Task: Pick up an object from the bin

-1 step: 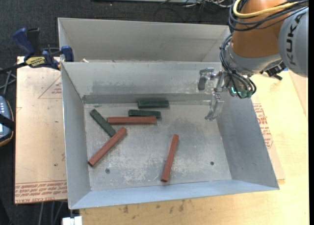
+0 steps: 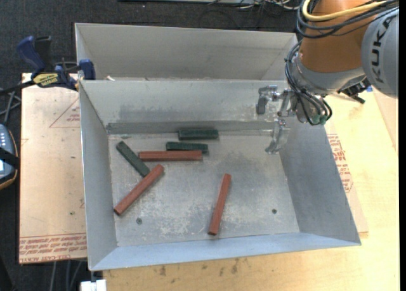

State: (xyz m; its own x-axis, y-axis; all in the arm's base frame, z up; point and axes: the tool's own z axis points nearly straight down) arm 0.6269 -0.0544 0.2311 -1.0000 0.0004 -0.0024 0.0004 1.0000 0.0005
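Red stick [image 2: 219, 205] lies apart from five clustered sticks [image 2: 170, 155]

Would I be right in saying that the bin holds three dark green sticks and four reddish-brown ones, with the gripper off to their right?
Not quite: the camera view shows three reddish-brown sticks, not four. The three dark green sticks and the gripper off to their right are as you say.

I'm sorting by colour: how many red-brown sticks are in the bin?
3. A level stick lies left of centre, a slanted stick lies at lower left, and a lone stick lies near the front middle. None looks hidden.
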